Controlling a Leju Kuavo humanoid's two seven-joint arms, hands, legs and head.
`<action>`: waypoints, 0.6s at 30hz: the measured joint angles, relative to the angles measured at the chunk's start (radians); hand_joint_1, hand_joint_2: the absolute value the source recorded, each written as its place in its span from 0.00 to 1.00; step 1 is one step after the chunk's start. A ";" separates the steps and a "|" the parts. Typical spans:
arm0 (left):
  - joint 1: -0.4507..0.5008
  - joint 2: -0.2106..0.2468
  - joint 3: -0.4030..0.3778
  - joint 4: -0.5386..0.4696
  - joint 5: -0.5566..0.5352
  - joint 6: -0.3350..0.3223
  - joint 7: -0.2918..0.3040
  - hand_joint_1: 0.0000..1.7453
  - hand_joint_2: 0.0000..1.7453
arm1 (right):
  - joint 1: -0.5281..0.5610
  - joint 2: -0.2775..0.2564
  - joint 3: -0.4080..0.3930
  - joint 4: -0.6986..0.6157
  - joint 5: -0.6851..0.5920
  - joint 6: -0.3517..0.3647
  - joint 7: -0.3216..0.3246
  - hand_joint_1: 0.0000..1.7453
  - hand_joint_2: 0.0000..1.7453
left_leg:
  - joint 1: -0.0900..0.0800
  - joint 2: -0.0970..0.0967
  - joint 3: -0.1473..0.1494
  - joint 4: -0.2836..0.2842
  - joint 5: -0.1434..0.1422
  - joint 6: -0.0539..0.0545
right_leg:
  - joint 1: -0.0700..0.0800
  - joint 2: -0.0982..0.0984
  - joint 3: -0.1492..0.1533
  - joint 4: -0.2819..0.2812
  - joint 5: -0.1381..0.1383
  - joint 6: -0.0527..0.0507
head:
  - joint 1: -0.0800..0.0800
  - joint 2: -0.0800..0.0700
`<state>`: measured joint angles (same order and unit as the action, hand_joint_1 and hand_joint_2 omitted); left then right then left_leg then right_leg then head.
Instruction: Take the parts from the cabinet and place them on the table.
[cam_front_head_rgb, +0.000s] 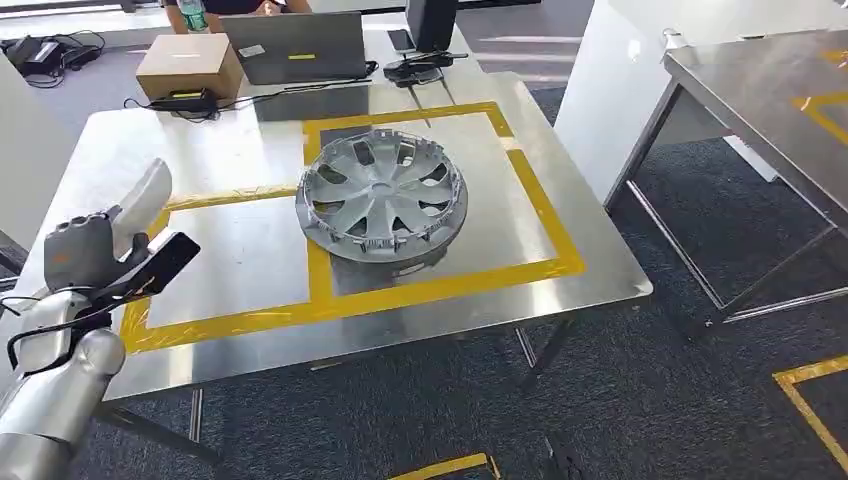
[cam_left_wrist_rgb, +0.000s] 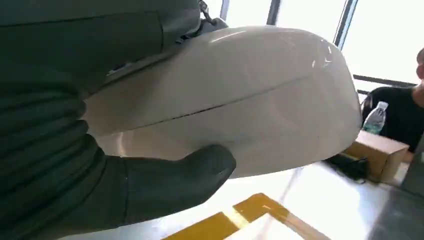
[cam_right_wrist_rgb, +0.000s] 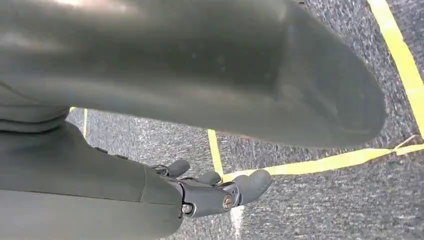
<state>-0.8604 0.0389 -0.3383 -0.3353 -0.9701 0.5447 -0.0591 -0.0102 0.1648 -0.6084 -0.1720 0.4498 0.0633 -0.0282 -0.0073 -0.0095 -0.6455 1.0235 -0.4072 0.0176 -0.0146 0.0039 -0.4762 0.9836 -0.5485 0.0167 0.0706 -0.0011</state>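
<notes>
Table (cam_front_head_rgb: 480, 290), one, stainless steel with yellow tape squares. One silver plastic hubcap (cam_front_head_rgb: 381, 196) lies inside its far taped square. One white mirror housing (cam_left_wrist_rgb: 235, 95), gripped by left hand (cam_front_head_rgb: 100, 255) above table's near-left edge. Right hand (cam_right_wrist_rgb: 210, 192): fingers loosely apart, holding nothing.

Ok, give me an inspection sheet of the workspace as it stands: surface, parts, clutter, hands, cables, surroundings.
Surface: steel table marked with yellow tape squares.
Job's things: wheel cover lies in the right-hand square; white mirror housing is off the table.
Clutter: cardboard box, laptop, phone at the far edge.
Hands: left hand grips the mirror housing over the table's near left corner; right hand hangs over carpet, holding nothing.
Cables: black cable along the far edge.
Surroundings: second steel table to the right; a person behind the laptop.
</notes>
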 joint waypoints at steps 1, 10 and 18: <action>0.002 0.000 -0.005 0.011 -0.006 -0.001 0.015 1.00 1.00 | 0.001 0.000 0.000 0.000 0.000 0.003 -0.011 0.00 0.00 | 0.000 0.000 0.000 0.000 0.000 0.000 | 0.000 0.000 0.000 0.000 0.000 0.000 | 0.000 0.000; 0.005 -0.017 -0.029 0.064 -0.015 -0.003 0.041 1.00 1.00 | 0.006 -0.005 0.000 0.000 0.006 0.005 -0.037 0.00 0.00 | 0.000 0.001 0.000 -0.001 0.000 0.000 | 0.000 0.000 0.000 0.000 0.000 0.000 | 0.000 0.000; 0.011 -0.050 -0.053 0.083 -0.055 0.022 0.014 1.00 1.00 | 0.000 -0.007 0.004 0.000 0.041 0.004 -0.025 0.00 0.00 | 0.000 0.000 0.000 -0.001 0.000 0.000 | 0.000 0.000 0.000 0.000 0.000 0.000 | 0.000 0.000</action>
<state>-0.8493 -0.0111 -0.3910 -0.2525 -1.0250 0.5669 -0.0450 -0.0102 0.1579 -0.6046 -0.1724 0.4910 0.0675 -0.0534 -0.0071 -0.0093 -0.6451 1.0226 -0.4072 0.0174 -0.0143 0.0039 -0.4760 0.9837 -0.5488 0.0168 0.0706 -0.0011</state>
